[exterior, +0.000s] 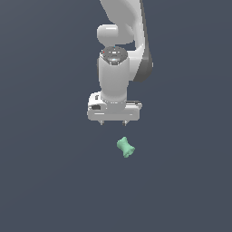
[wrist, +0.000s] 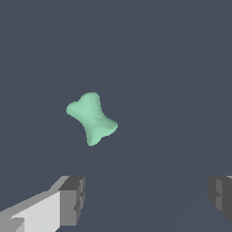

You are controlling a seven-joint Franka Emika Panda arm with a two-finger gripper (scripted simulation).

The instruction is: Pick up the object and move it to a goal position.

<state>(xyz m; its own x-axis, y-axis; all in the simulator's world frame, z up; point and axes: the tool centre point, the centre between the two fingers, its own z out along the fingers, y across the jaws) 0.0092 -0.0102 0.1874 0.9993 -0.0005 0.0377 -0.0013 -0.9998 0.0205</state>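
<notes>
The object (exterior: 125, 147) is a small mint-green spool with flared ends and a narrow waist, lying tilted on the dark grey surface. My white gripper (exterior: 113, 123) hangs above and slightly toward the exterior view's left of it, apart from it. In the wrist view the object (wrist: 92, 118) lies ahead of my gripper (wrist: 147, 197), whose two grey fingertips (wrist: 72, 199) stand wide apart with nothing between them. The gripper is open.
A plain dark grey surface (exterior: 45, 181) fills both views. The white arm (exterior: 122, 27) rises from the gripper toward the exterior view's top.
</notes>
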